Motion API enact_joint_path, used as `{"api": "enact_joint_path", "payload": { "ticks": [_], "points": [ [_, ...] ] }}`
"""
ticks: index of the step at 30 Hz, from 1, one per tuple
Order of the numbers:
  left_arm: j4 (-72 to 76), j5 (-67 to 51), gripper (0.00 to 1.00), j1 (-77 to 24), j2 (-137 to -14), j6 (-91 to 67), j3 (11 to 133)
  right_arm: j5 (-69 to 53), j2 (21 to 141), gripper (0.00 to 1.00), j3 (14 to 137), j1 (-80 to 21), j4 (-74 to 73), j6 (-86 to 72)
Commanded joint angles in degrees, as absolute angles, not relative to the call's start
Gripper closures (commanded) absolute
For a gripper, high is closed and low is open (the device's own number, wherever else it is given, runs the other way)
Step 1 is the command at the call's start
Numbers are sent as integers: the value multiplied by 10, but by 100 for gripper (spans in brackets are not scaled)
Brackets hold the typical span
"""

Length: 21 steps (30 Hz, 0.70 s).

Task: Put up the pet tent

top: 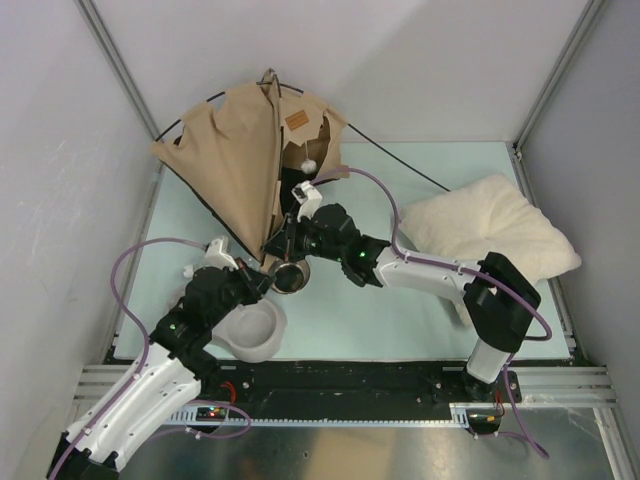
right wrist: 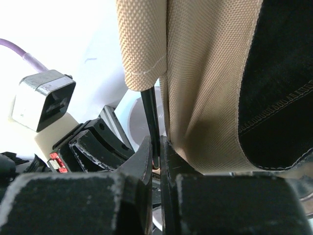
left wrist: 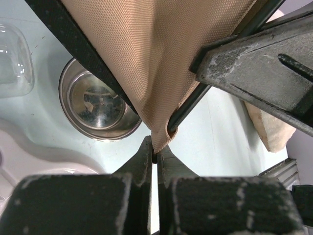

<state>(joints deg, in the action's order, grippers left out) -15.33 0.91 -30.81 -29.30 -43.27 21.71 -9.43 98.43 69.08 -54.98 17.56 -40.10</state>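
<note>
The tan pet tent (top: 240, 150) stands half collapsed at the back left, with its brown label patch (top: 297, 120) and white pompom (top: 309, 164) showing. My left gripper (top: 265, 278) is shut on the tent's lower fabric corner (left wrist: 159, 134), pinched between the fingertips. My right gripper (top: 287, 238) is shut on a thin black tent pole (right wrist: 152, 117) right beside that corner; the tan fabric and black lining (right wrist: 279, 88) hang to its right. Both grippers meet at the tent's near corner.
A steel bowl (top: 291, 277) sits under the grippers, also seen in the left wrist view (left wrist: 98, 103). The grey pet bowl holder (top: 250, 330) lies front left. A cream fluffy pillow (top: 490, 235) lies at the right. A loose black pole (top: 400, 160) runs across the mat behind.
</note>
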Motion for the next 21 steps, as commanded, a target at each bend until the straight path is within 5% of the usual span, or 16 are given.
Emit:
{"api": "enact_joint_path", "payload": {
  "ticks": [1, 21],
  "points": [
    [-257, -33, 100, -312, -302, -417, 229, 40, 992, 100, 733, -528, 242, -356],
    [-295, 17, 100, -312, -355, -366, 280, 64, 960, 100, 724, -548, 181, -268]
  ]
}}
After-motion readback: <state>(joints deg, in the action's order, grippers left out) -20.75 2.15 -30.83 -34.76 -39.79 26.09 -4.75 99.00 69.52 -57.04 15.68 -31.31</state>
